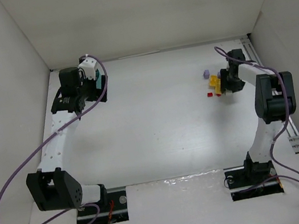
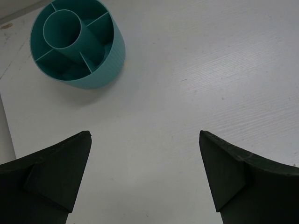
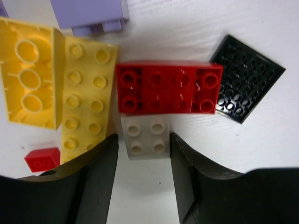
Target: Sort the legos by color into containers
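Squarely in the middle of things sits a small white brick [image 3: 145, 137], one of the legos [image 1: 214, 84] heaped at the far right of the table [image 1: 153, 134]. From the right gripper [image 3: 142, 161] it lies at 12 o'clock, partway into the gap between the fingers. Its far edge butts against a red brick [image 3: 168, 88] whose long axis runs 9 to 3, crosswise to the approach.

Around the white one lie a yellow plate [image 3: 88, 98] and an upturned yellow brick [image 3: 28, 70] at 9 to 10 o'clock. A purple brick [image 3: 91, 14] is at 11, a black plate [image 3: 245, 79] at 2 and a tiny red piece [image 3: 42, 158] at 8.

The jaws stand narrow, close along the white brick's sides; whether they press on it I cannot tell.

In the overhead view the teal bowl [image 2: 105, 74] stands well apart, at about 9 o'clock from the pile. It is near the left gripper [image 2: 145, 135], which hangs wide and empty. The right arm is nearer the bricks and the left nearer the bowl, so any carry likely runs leftward across the table.
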`<state>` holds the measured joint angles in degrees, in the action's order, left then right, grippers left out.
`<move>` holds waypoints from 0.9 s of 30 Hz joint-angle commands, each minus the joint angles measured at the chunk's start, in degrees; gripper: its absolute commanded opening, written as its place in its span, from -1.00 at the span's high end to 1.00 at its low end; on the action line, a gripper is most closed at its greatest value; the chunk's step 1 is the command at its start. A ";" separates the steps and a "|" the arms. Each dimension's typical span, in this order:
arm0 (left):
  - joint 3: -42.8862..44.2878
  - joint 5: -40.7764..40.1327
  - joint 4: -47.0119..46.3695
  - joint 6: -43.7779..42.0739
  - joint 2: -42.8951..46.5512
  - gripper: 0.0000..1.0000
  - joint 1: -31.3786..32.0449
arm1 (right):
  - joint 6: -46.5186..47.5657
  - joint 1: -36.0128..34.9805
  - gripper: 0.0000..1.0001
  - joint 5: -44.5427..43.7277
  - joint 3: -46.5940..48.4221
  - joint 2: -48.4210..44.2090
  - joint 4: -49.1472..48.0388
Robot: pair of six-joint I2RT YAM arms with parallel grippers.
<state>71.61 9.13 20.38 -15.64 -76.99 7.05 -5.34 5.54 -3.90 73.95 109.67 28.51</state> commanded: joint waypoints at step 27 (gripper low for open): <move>6.51 44.63 -1.21 21.31 -4.20 -0.87 -0.02 | 5.26 -20.54 0.90 29.12 3.13 -28.98 -3.09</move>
<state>73.49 41.28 20.29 -5.32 -78.43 7.07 -0.38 -10.26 20.29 76.38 81.28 29.67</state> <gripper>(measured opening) 0.951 0.426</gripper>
